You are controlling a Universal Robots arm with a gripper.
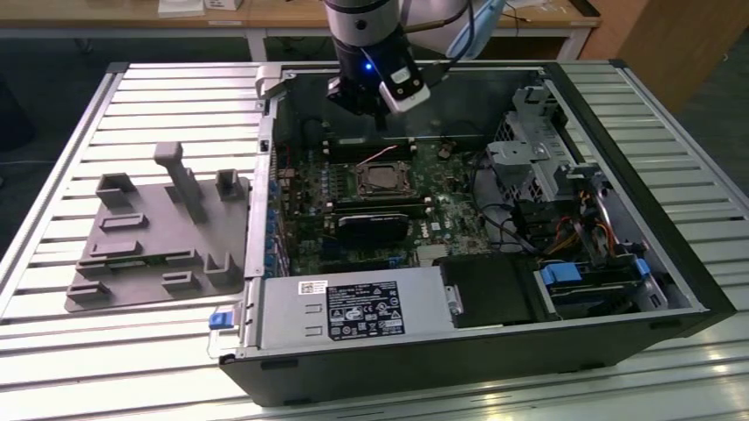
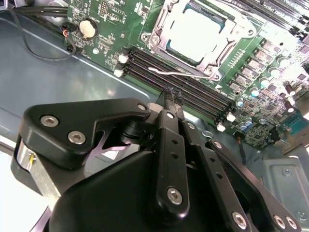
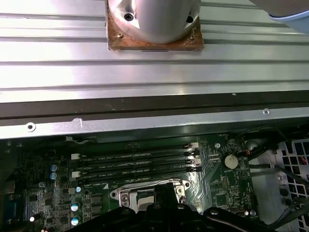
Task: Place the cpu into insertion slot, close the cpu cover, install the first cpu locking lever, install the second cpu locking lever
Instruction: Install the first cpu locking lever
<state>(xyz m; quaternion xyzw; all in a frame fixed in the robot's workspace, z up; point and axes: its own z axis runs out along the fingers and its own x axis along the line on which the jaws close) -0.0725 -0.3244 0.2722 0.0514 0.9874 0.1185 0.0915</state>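
With gripper (image 2: 172, 96) tips together and empty, we should press the locking lever (image 2: 164, 71) squarely, clear of the cpu cover (image 2: 157, 39).

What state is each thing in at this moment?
cpu, seated in the insertion slot.
cpu cover, closed over the cpu.
locking lever, sticking up from the slot's edge; not latched.
gripper, over the memory slots beside the cpu.
computer case, side open, lying flat.
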